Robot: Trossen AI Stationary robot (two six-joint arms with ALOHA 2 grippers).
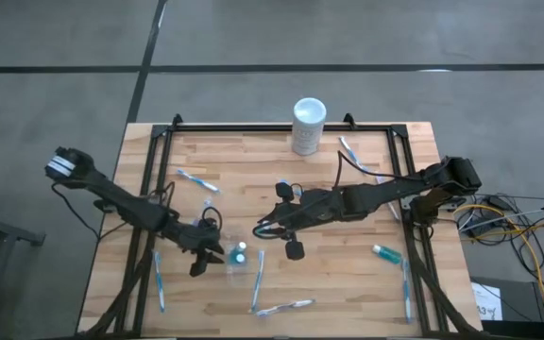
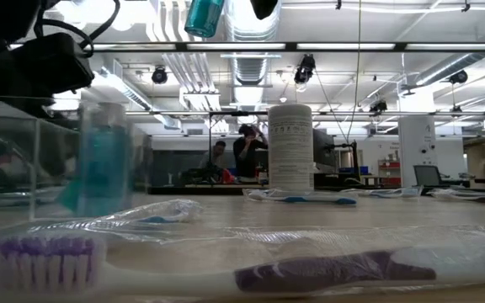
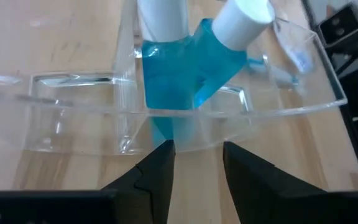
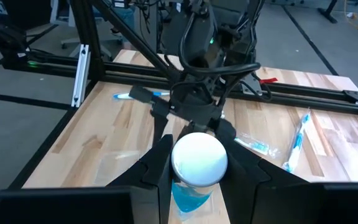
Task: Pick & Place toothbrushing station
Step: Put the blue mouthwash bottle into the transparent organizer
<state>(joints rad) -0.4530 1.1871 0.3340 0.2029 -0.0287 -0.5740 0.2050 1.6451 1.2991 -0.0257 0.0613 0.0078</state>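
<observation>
My right gripper [image 4: 194, 171] holds a teal-and-white tube [image 4: 197, 163] between its fingers, cap outward, above the worktop's middle. My left gripper [image 1: 208, 257] sits with its fingers slightly parted at the wall of the clear plastic cup [image 1: 239, 257], toward the worktop's front edge; two more tubes [image 3: 194, 62] stand inside it. Wrapped toothbrushes [image 1: 196, 179] lie scattered across the wooden worktop [image 1: 253, 161]. A white cylinder [image 1: 308, 125] stands at the back edge.

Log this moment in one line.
right claw: shut on teal tube, raised | left claw: open beside clear cup | other tubes in cup
</observation>
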